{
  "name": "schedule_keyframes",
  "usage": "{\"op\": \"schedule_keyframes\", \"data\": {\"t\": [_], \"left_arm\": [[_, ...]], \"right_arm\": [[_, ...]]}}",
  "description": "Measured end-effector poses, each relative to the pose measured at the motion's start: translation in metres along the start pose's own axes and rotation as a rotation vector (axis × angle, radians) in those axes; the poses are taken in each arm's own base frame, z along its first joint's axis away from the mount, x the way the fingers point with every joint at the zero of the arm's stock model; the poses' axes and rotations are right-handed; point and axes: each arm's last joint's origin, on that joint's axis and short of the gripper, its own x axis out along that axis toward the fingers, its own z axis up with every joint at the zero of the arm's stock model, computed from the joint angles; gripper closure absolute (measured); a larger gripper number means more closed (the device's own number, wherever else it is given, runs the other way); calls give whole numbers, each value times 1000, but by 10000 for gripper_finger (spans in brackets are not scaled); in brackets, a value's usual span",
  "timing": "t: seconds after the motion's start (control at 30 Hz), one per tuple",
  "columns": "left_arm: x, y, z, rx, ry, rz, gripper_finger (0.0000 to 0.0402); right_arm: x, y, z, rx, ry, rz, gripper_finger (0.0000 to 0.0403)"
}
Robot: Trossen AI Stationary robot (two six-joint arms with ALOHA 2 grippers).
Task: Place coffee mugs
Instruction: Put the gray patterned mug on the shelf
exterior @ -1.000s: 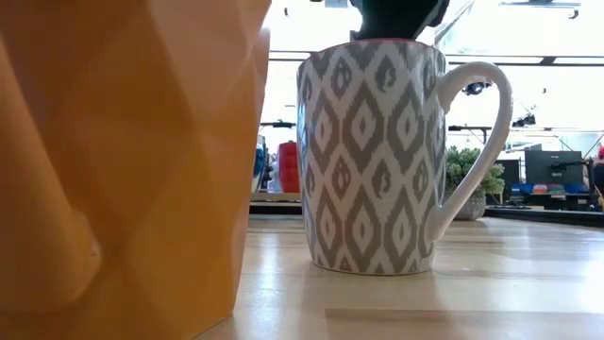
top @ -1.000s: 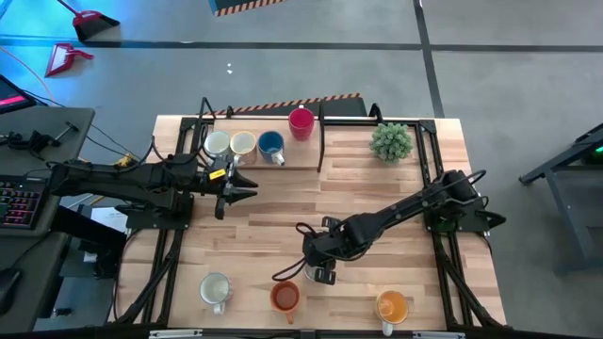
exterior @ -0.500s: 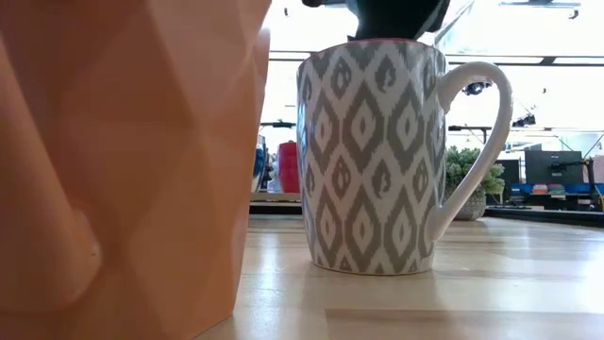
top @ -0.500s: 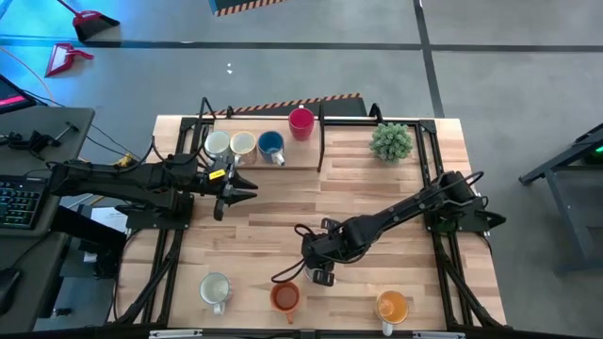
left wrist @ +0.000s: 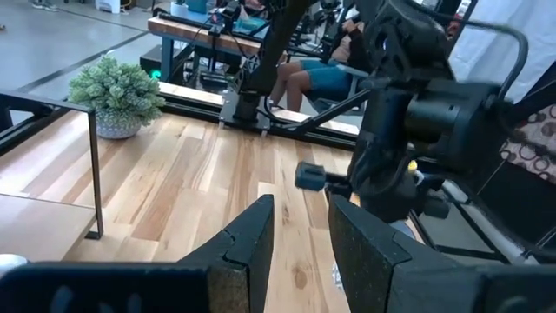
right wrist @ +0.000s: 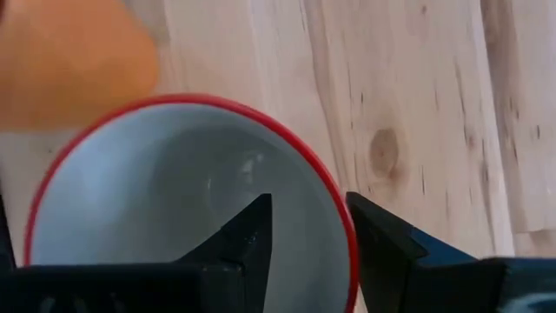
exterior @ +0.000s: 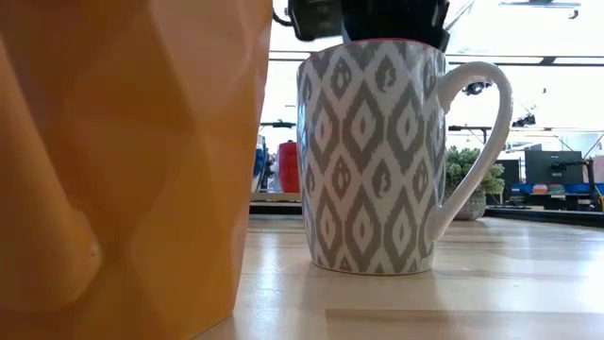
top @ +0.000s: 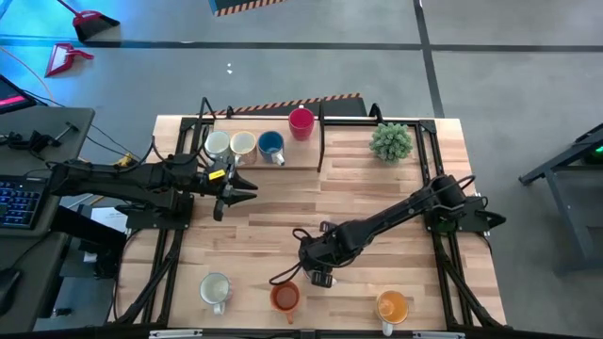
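High view, left to right: the left gripper, jaws slightly parted and holding nothing, hovers just before the back shelf, where a white mug, cream mug, blue mug and red mug stand in a row. Along the front edge stand another white mug, a red-orange mug and a yellow-orange mug. The right gripper straddles the red rim of the patterned mug, one finger inside its empty interior, jaws spread, apparently not gripping.

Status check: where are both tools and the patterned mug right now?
Right tool open, straddling the rim of the patterned mug, one finger inside, not closed. Left tool open, empty, waiting beside the shelf mugs. Orange mug close by.
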Motion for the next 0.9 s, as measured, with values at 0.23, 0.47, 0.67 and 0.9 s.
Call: {"op": "schedule_keyframes", "data": {"t": [0.23,0.47,0.67,0.9], "left_arm": [[0,0,0,4,1,-1,300],[0,0,0,19,1,-1,300],[0,0,0,19,2,-1,300],[0,0,0,19,1,-1,300]], "right_arm": [[4,0,0,2,2,-3,279],[5,-4,3,25,-4,-6,281],[5,-5,4,51,-4,-7,354],[5,-8,4,56,-1,-36,398]]}}
